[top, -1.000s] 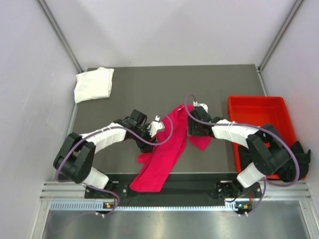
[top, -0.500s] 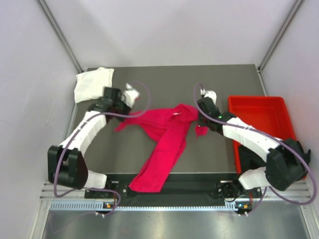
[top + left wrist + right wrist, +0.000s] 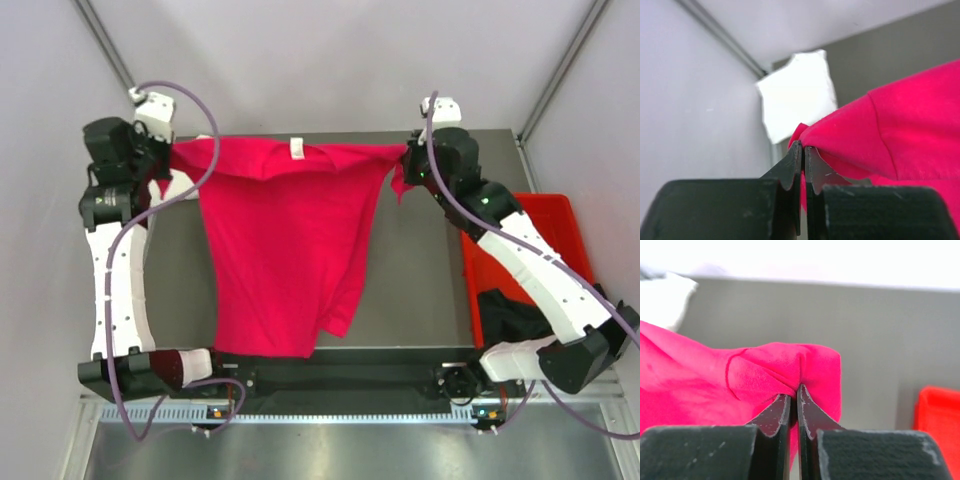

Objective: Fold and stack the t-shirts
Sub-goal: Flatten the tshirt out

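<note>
Two pincers hold the magenta t-shirt (image 3: 280,240) spread above the table (image 3: 420,280): the left gripper (image 3: 168,158) is clamped shut on one shoulder and the right gripper (image 3: 407,166) on the other. The collar edge runs taut from pincer to pincer, and the long axis hangs away from both, toward the arm bases. The white t-shirt (image 3: 797,95) lies just beyond and below the left pincer and is likely to crowd the lay-down. The red bin (image 3: 560,215), holding the dark t-shirt (image 3: 510,305), sits outward and basewards of the right pincer.
</note>
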{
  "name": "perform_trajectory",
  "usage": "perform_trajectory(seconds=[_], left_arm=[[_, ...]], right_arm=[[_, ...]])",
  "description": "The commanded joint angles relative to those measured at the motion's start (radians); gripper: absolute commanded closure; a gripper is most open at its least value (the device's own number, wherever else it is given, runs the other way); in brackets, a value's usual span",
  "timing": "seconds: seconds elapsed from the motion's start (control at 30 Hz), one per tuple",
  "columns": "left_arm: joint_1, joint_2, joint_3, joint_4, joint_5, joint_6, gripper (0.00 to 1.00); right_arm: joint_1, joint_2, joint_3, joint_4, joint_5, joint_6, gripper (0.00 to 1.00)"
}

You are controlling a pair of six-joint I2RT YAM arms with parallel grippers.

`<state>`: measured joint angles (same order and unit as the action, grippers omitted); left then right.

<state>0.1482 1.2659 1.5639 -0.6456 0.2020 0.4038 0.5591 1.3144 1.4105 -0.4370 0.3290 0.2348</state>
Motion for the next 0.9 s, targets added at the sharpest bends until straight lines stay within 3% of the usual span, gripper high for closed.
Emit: perform_trajectory(seconds=[0.0,0.1,0.2,0.43,0.5,0.6,0.63,0.67,0.7,0.77,0.83,0.87], left_arm=[[0.045,-0.034,0.096,0.026,-0.067,-0.026,1.00],[0.051,-0.022,0.165,0.026,-0.091,-0.020,1.00],[0.056,0.015,0.251,0.024,-0.115,-0.026,1.00],[0.076,0.098,0.459,0.011,-0.168,-0.057,1.00],[0.077,0.101,0.499,0.003,-0.159,-0.068,1.00],[0.077,0.063,0.447,0.001,0.036,-0.085,1.00],[0.077,0.015,0.400,0.015,0.122,-0.104,1.00],[0.077,-0.008,0.298,0.018,0.321,-0.111,1.00],[0.071,-0.049,0.247,0.017,0.408,-0.120,1.00],[0.045,-0.078,0.105,0.001,0.567,-0.138,1.00],[-0.059,-0.100,-0.021,-0.061,0.574,-0.105,1.00],[-0.115,-0.105,-0.066,-0.083,0.504,-0.082,1.00]], right_arm=[[-0.013,-0.033,0.088,0.041,-0.091,-0.042,1.00],[-0.013,-0.009,0.134,0.070,-0.174,-0.069,1.00],[-0.022,0.109,0.304,0.067,-0.174,-0.097,1.00],[-0.110,0.514,0.916,0.093,-0.361,0.037,1.00],[-0.132,0.552,0.944,0.153,-0.369,0.075,1.00],[-0.184,0.497,0.830,0.262,-0.399,0.129,1.00],[-0.195,0.474,0.714,0.292,-0.427,0.135,1.00],[-0.208,0.420,0.644,0.352,-0.436,0.129,1.00],[-0.231,0.390,0.504,0.380,-0.444,0.121,1.00],[-0.251,0.324,0.377,0.409,-0.459,0.077,1.00],[-0.278,0.283,0.221,0.394,-0.453,0.046,1.00],[-0.289,0.273,0.168,0.389,-0.450,0.023,1.00]])
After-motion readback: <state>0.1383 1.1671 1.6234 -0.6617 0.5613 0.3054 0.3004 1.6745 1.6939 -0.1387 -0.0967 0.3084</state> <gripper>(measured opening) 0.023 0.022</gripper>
